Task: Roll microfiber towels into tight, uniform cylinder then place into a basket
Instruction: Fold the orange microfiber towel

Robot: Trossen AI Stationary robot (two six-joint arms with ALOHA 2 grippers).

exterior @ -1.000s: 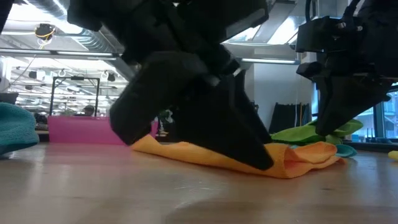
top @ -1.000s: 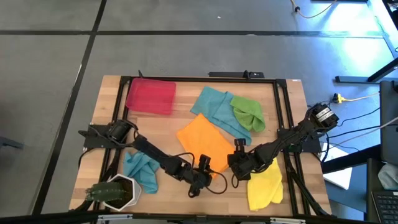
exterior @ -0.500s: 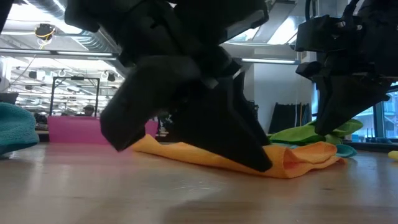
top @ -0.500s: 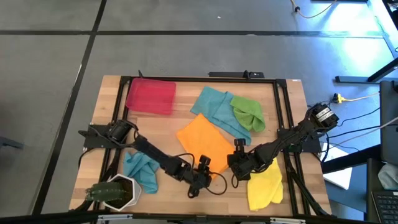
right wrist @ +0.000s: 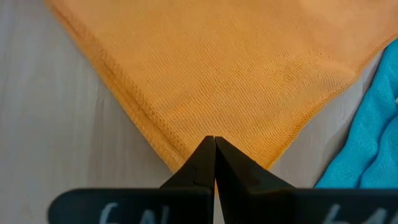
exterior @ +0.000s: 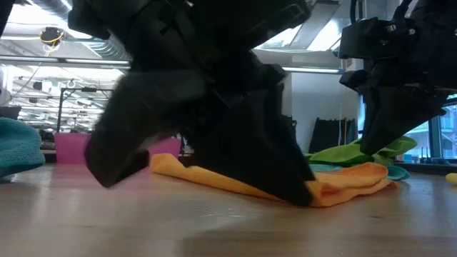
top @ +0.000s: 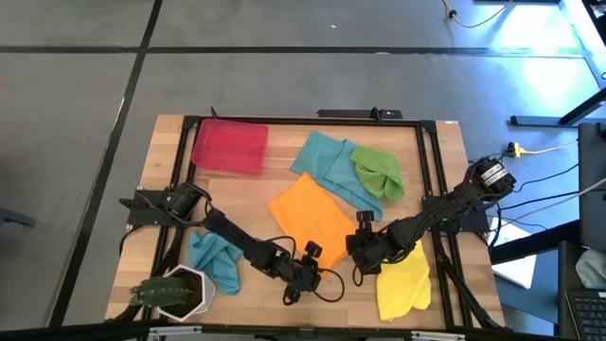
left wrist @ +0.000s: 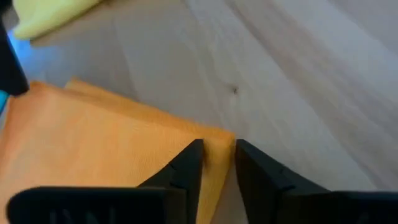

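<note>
I saw the left gripper with fingers narrowly parted astride the orange towel's near corner on the surface; the right gripper, fingers pressed together, hovered over the adjacent corner

no legible text, label, brand, number or sign is found in any view. pale marks are seen on the right gripper's housing in the right wrist view, but they cannot be read.
</note>
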